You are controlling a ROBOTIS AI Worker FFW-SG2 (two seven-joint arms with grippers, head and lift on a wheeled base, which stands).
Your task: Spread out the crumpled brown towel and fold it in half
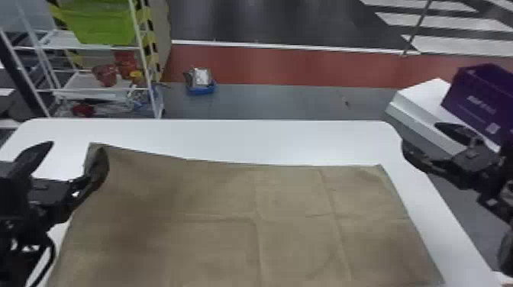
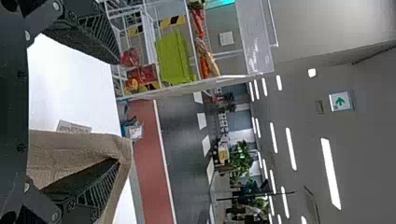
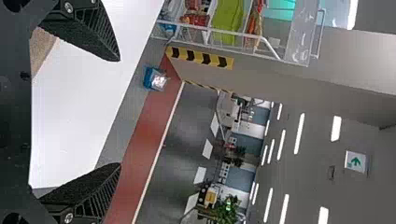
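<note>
Two wide gaps: left hand [image 1: 77,147], one finger [image 2: 91,184] against the brown towel [image 1: 229,198]; right hand [image 1: 420,134] empty.

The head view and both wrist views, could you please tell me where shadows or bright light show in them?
Head view: soft darker patches on the towel; left wrist view: ceiling lights glowing white; right wrist view: the tabletop bright white, almost unshaded.
</note>
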